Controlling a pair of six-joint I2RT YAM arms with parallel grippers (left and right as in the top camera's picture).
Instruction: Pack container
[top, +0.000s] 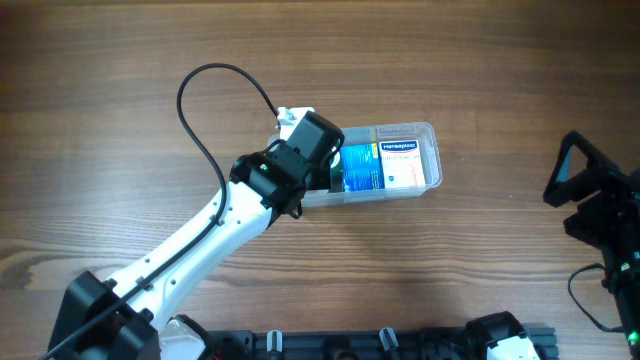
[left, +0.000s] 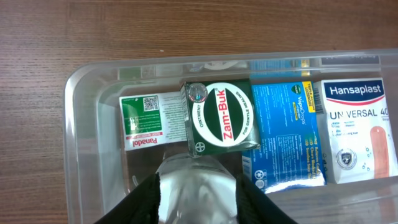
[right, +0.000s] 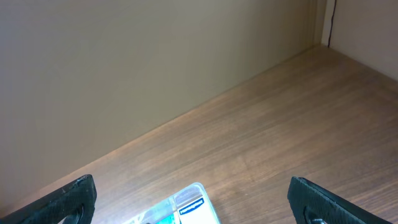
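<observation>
Left gripper (left: 198, 196) grasps white round item (left: 196, 173), bottom centre, over container (left: 93, 81); placing step. Next: lower, release beside Zam-Buk box (left: 224, 118).

The overhead view looks straight down on the tabletop (top: 430, 270) from far up, taking in the whole container (top: 436, 155), small, near mid-frame; the left wrist view hangs close above it, facing down into its left part, so it overfills the frame; the right wrist view sits well off to the right, facing across the wood toward a wall (right: 124, 74), catching only the container's near end at its bottom edge; all three share the container.
</observation>
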